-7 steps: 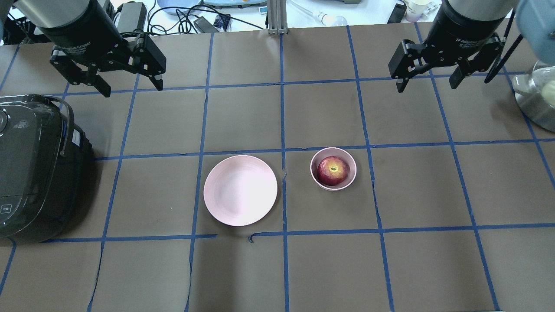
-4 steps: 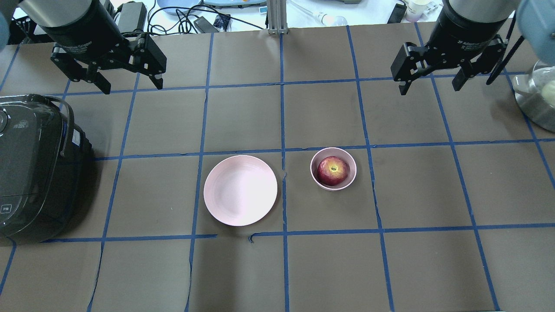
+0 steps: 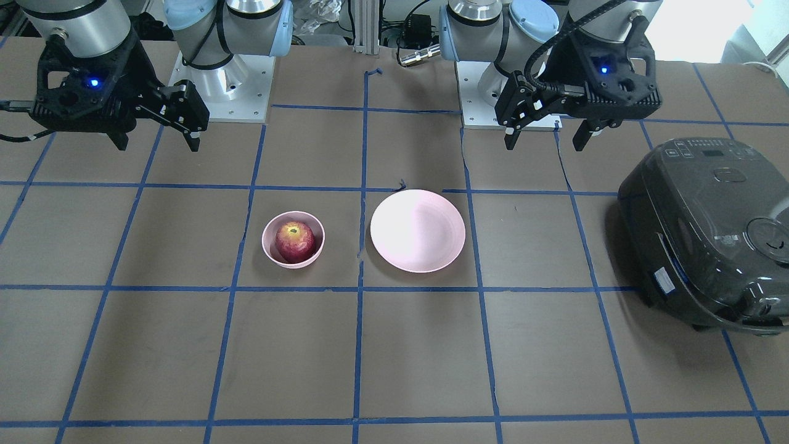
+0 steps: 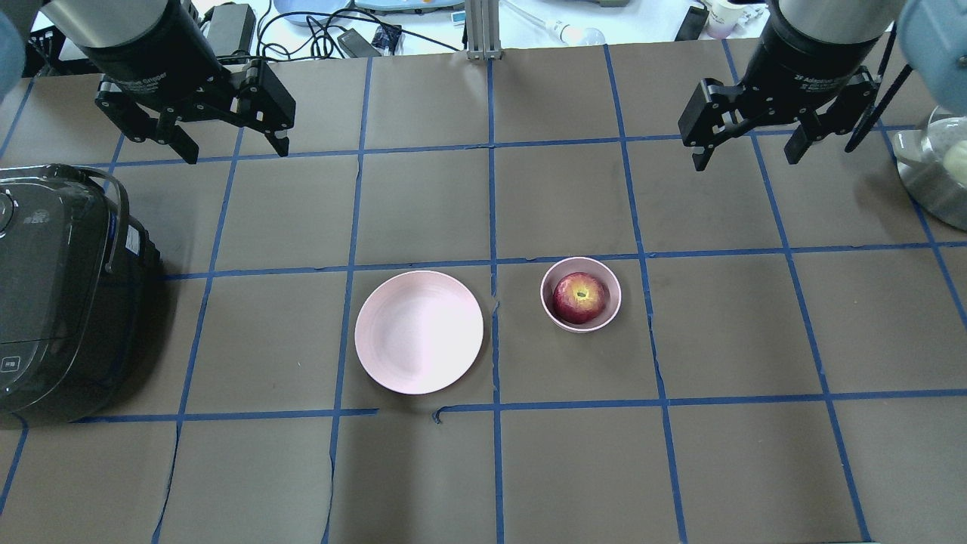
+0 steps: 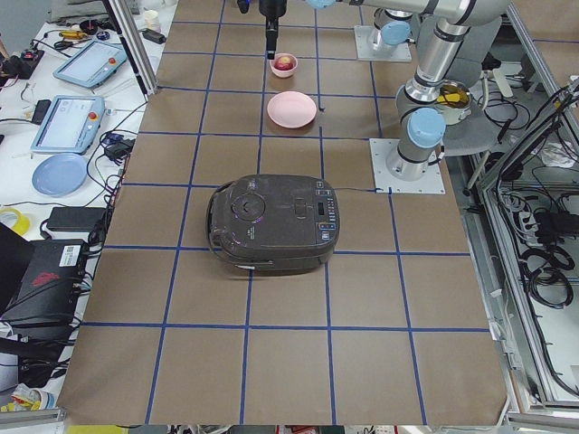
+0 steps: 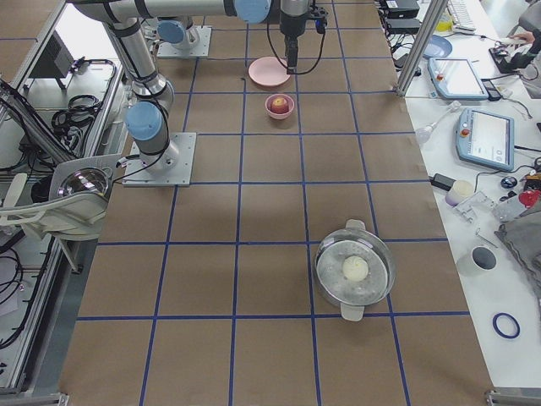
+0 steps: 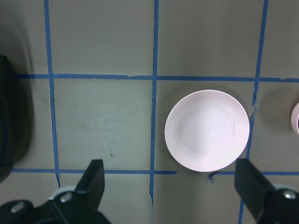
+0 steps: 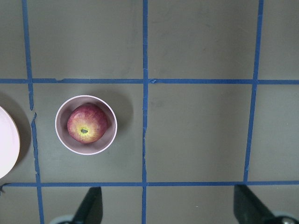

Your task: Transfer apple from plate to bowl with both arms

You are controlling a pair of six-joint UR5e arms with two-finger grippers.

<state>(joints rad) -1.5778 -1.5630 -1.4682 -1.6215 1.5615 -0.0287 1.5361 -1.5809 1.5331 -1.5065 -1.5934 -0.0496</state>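
The red apple (image 4: 579,297) with its yellowish stem end up sits inside the small deep pink bowl (image 4: 613,310) right of centre; both also show in the front view, the apple (image 3: 294,242) in the bowl (image 3: 271,253), and in the right wrist view, apple (image 8: 87,123) and bowl (image 8: 61,135). The wide pale-pink plate (image 4: 419,332) lies bare to the bowl's left and shows in the left wrist view (image 7: 206,129). My left gripper (image 4: 230,149) hangs open and empty high at the far left. My right gripper (image 4: 746,156) hangs open and empty high at the far right.
A black rice cooker (image 4: 60,291) stands at the table's left edge. A steel pot (image 4: 937,177) with a glass lid stands at the right edge. Cables and devices lie beyond the far edge of the blue-taped brown table (image 4: 491,468).
Both grippers have drifted slightly, still open. The apple, bowl and plate have not moved.
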